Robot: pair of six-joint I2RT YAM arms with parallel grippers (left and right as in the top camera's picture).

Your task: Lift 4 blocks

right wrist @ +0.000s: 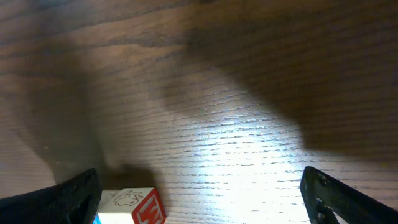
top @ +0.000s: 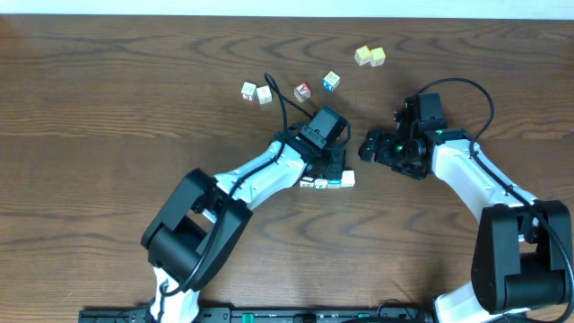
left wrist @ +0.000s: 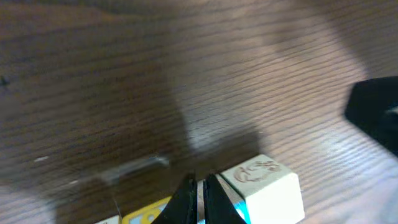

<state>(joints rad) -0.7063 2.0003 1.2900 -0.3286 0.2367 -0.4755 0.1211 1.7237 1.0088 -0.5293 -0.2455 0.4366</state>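
Nearest the robot's side of the desk (top: 108, 135), the row of four blocks (top: 327, 182) lies flat on the wood just right of centre. Three show white tops and the third from the left shows blue, and each touches the next. The left gripper (top: 330, 174) stands directly over this row from the far side, its fingers (left wrist: 186, 202) clenched together with nothing visible between them. In the left wrist view a cream block (left wrist: 264, 186) with an embossed top sits just beside the fingertips on one side, and a yellow-printed face (left wrist: 146, 216) shows at the bottom edge on the other. Whether the tips touch either one cannot be told. Just right of the row and slightly farther back, the right gripper (top: 368, 150) hangs near the desk with its fingers (right wrist: 62, 196) released and spread wide, holding nothing. A white cube with a red-printed side (right wrist: 134, 208) lies just inside one finger; whether it belongs to the row cannot be told. Farther back, well apart from both grippers, two white cubes (top: 256, 92) sit side by side, then a red-faced cube (top: 302, 91) and a blue-faced cube (top: 331, 81). Farthest of all is a pair of yellow cubes (top: 369, 56), touching each other.
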